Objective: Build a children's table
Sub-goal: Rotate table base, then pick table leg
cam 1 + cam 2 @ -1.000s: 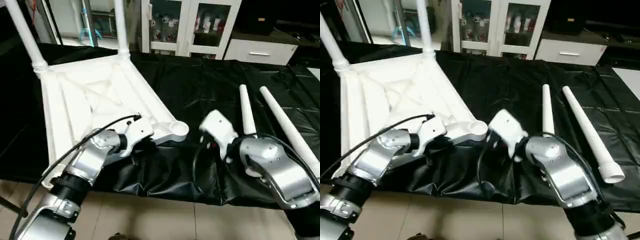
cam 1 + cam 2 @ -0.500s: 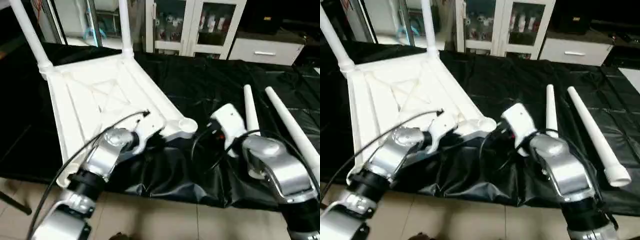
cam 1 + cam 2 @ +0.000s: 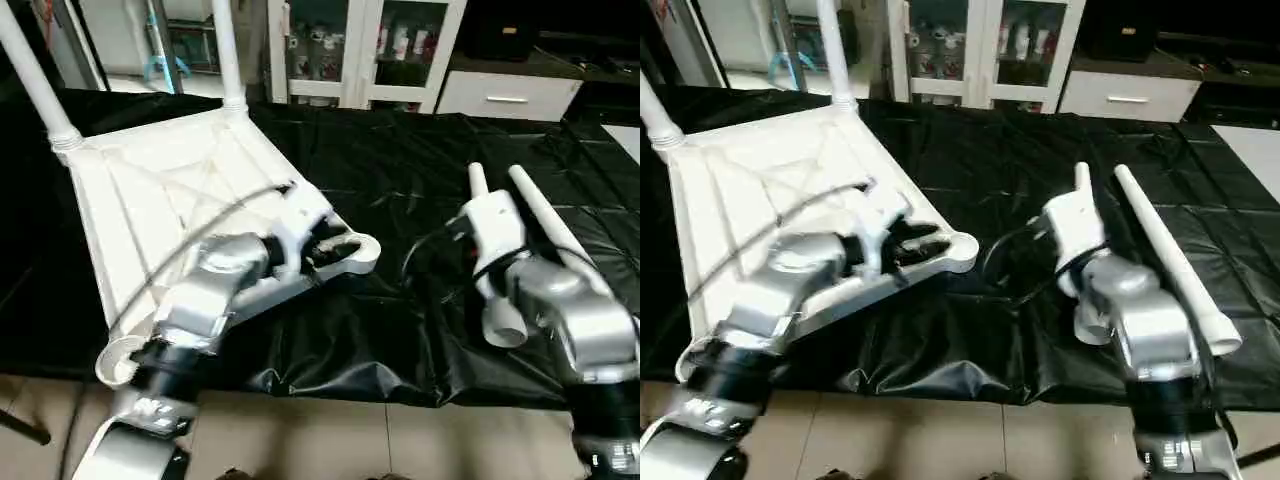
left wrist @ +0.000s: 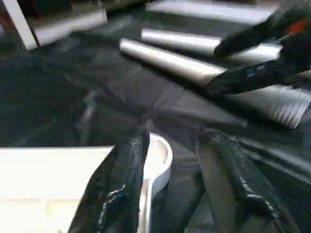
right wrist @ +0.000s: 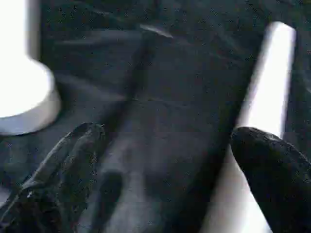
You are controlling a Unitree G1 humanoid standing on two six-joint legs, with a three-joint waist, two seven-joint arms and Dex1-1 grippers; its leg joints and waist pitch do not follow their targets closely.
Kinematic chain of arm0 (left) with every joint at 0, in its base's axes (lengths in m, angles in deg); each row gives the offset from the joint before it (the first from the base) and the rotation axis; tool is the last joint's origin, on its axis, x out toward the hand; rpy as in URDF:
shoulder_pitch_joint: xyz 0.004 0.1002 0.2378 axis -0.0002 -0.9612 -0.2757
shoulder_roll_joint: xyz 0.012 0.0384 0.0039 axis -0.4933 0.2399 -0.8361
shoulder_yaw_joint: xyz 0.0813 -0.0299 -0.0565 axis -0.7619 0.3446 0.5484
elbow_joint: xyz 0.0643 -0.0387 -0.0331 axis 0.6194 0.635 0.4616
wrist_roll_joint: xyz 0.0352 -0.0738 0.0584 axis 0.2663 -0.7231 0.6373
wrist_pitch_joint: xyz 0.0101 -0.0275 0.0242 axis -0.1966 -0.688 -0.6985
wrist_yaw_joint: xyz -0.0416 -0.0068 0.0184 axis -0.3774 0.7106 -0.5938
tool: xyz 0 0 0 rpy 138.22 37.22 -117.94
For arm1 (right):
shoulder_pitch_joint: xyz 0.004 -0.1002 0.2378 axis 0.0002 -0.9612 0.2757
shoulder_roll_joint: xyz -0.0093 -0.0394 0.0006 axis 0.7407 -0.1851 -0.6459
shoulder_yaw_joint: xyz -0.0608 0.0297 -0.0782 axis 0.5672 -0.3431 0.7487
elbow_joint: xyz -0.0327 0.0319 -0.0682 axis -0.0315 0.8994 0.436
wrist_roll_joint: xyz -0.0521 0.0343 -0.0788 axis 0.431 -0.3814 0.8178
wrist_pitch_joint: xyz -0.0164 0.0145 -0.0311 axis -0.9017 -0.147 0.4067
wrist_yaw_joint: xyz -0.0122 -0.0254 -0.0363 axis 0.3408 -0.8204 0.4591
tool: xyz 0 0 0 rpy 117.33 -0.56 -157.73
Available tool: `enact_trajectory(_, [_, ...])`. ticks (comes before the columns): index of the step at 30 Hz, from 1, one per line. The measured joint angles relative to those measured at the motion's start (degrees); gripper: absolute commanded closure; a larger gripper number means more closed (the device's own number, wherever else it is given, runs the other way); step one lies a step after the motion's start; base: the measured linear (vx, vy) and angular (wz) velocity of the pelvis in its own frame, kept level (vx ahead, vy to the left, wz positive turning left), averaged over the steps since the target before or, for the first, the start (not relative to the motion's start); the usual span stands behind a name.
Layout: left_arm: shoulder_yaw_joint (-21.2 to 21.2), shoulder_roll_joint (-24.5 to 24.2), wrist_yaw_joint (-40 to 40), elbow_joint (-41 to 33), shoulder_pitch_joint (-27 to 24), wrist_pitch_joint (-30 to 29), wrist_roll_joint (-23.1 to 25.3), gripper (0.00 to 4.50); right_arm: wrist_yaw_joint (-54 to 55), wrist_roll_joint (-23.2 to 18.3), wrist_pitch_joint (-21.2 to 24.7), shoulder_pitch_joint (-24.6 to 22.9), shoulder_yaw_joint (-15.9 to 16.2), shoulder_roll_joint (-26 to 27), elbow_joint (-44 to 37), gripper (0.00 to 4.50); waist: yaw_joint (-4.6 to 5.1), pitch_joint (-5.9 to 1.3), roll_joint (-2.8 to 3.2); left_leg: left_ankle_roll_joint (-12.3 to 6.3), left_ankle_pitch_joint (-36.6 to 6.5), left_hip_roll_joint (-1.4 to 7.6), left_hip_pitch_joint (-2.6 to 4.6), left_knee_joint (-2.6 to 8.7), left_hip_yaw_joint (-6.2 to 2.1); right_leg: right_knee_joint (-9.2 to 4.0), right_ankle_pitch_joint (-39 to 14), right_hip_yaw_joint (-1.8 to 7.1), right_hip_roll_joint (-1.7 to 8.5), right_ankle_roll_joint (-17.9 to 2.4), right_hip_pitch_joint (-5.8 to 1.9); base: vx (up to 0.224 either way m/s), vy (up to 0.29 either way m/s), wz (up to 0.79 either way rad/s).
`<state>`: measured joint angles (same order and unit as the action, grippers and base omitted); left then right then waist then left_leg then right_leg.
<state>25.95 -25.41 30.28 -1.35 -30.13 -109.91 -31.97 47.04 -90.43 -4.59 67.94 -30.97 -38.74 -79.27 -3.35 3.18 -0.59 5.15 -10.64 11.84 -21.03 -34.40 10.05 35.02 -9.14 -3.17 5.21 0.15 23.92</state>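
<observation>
Tabletop (image 3: 170,200) is what we see first: white, upside down on the black-covered surface (image 3: 400,180), X-ribbed underside up. Two legs (image 3: 35,75) stand screwed into its far corners; the near right corner socket (image 3: 355,250) is empty. Our left claw (image 3: 330,245) sits at that socket with fingers (image 4: 119,184) parted, one over the socket's rim, the other over the black sheet just beside it, gripping nothing. Two loose legs (image 3: 545,215) lie side by side on the sheet to the right, well apart from the tabletop. Our right claw (image 5: 170,179) hovers over the nearer leg (image 5: 265,97), spread wide and empty, one finger above that tube.
</observation>
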Motion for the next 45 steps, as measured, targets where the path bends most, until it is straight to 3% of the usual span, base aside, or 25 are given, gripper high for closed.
enact_trajectory(3, [-0.4,-1.8,-3.1,-5.4,-3.5,-0.6,-2.0,2.11,1.2,0.0,0.9,1.4,-2.3,-0.6,3.5,0.0,0.15,-0.02,0.04,-0.01,0.0,0.0,-0.05,0.0,0.07,-0.01,0.0,0.02,-0.01,0.0,0.04,0.0,0.0,0.0])
enact_trajectory(10, [-5.8,-5.5,-8.2,-15.2,-8.0,-4.5,-4.5,1.38,0.8,0.1,5.4,6.8,-2.3,-4.3,12.7,0.0,-0.02,0.13,-0.61,-0.02,0.0,0.01,-0.01,-0.05,0.26,0.08,0.0,0.03,0.01,0.0,0.03,0.0,0.0,0.0])
enact_trajectory(13, [-7.0,-7.2,-8.6,-17.7,-8.4,-5.2,-5.0,1.1,0.8,-0.1,6.4,9.0,-3.5,-3.3,17.4,0.0,0.07,0.16,-0.71,-0.01,0.0,0.01,0.03,-0.08,0.26,0.15,0.0,0.03,0.0,0.0,0.03,0.0,0.0,0.0])
enact_trajectory(21, [-9.5,-8.9,-11.6,-19.6,-8.4,-6.2,-5.6,1.1,0.8,-1.9,8.5,9.8,-4.7,-2.0,22.8,0.0,0.14,0.23,-0.94,0.01,0.0,0.01,0.01,-0.1,0.27,0.21,0.0,0.04,0.0,0.0,0.05,0.0,0.0,0.0])
enact_trajectory(28, [-10.2,-10.9,-11.6,-21.4,-8.3,-7.4,-6.6,1.02,-0.2,-2.6,9.3,10.3,-5.4,-1.2,26.5,0.63,0.16,0.1,-1.52,0.02,0.0,0.02,0.02,-0.12,0.3,0.21,0.0,0.06,-0.01,0.0,0.06,0.0,0.0,0.0])
enact_trajectory(36, [-12.0,-11.7,-11.4,-21.4,-7.8,-7.6,-5.9,1.02,-0.3,-3.8,9.3,10.4,-5.8,-1.2,27.8,1.28,0.14,0.05,-1.6,0.04,0.0,0.02,0.02,-0.13,0.3,0.23,0.0,0.06,-0.01,0.0,0.04,0.0,0.0,0.0])
enact_trajectory(45, [-12.3,-11.9,-10.0,-20.6,-7.1,-6.5,-5.5,1.02,1.8,-4.5,9.4,10.4,-9.3,-1.0,27.8,2.15,0.16,0.04,-1.55,0.07,0.1,0.02,0.04,-0.13,0.29,0.25,0.0,0.06,-0.01,0.0,0.04,0.0,0.0,0.0])
